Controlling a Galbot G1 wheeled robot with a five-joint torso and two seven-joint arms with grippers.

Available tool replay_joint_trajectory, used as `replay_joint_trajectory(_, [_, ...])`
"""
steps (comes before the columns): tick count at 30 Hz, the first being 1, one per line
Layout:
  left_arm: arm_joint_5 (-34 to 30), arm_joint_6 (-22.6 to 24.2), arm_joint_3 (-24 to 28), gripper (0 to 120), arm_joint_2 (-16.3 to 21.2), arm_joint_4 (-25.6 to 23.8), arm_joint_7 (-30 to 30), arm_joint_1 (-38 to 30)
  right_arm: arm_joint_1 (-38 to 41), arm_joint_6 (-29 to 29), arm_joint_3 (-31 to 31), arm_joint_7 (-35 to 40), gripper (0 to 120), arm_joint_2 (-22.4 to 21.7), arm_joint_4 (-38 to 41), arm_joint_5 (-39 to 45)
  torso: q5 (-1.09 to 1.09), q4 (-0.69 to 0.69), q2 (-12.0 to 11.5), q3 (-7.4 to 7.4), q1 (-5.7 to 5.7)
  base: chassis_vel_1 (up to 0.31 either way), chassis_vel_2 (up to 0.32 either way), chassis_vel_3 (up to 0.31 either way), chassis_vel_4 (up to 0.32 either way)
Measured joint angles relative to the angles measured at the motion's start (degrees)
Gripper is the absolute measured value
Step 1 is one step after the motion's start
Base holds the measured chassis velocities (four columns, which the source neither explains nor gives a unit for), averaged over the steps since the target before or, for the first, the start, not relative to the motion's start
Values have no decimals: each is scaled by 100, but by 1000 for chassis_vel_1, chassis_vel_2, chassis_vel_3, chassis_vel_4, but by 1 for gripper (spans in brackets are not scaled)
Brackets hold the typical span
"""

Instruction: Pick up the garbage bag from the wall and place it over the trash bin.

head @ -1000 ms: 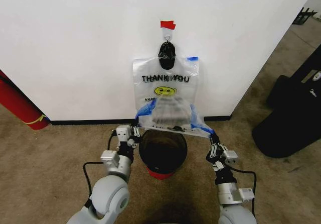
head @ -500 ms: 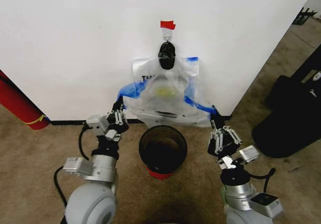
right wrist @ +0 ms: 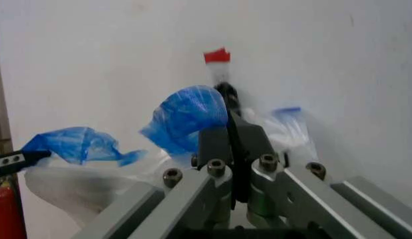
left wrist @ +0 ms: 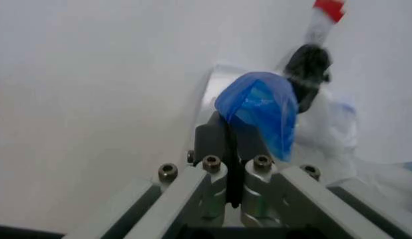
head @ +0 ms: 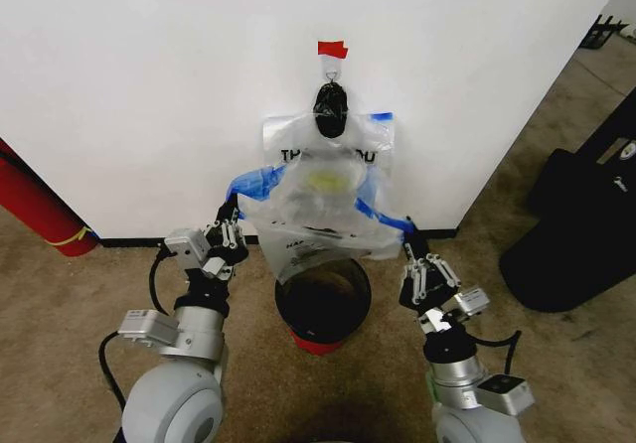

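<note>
Nearest the robot, the trash bin (head: 323, 304), a round black mesh basket on a red base, stands on the brown carpet between the two arms; its far rim is covered by the hanging plastic. The left gripper (head: 228, 226) is raised just left of the bin, its jaws clenched on a blue handle strip, which bunches over the jaw tips in the left wrist view (left wrist: 262, 112). The right gripper (head: 409, 256) sits lower, just right of the bin, jaws likewise clamped on the other blue strip (right wrist: 186, 117).

Between them the garbage bag (head: 318, 215) is stretched out from the wall (head: 149, 85), thin and whitish, with its lower part sagging over the bin's back edge. The black lettering is crumpled and mostly unreadable, and the yellow smiley is a blur through the folds. A small black bunched lump (head: 330, 108) hangs in front of the bag's top, below a piece of red tape (head: 332, 49).
</note>
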Motion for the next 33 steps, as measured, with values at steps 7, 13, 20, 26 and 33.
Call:
replay_joint_trajectory(7, [92,-45,1,0,12,329,-110,1,19,41,-98,14,0,108,-306,-3,0,0,0,0,0,0,0,0,0])
replay_joint_trajectory(13, [216,25,6,0,41,513,-214,42,21,98,-173,-3,0,140,-570,-39,-1,0,0,0,0,0,0,0,0])
replay_joint_trajectory(20, [444,115,129,0,444,705,-396,210,19,91,-361,163,0,-159,-826,-183,-1,0,0,0,0,0,0,0,0])
replay_joint_trajectory(26, [552,108,318,0,1208,698,-532,560,-92,69,-393,358,0,-765,-886,-287,1,0,0,0,0,0,0,0,0])
replay_joint_trajectory(33, [1008,58,463,0,1864,577,-556,1028,-346,67,-373,435,0,-1693,-920,-357,0,0,0,0,0,0,0,0,0])
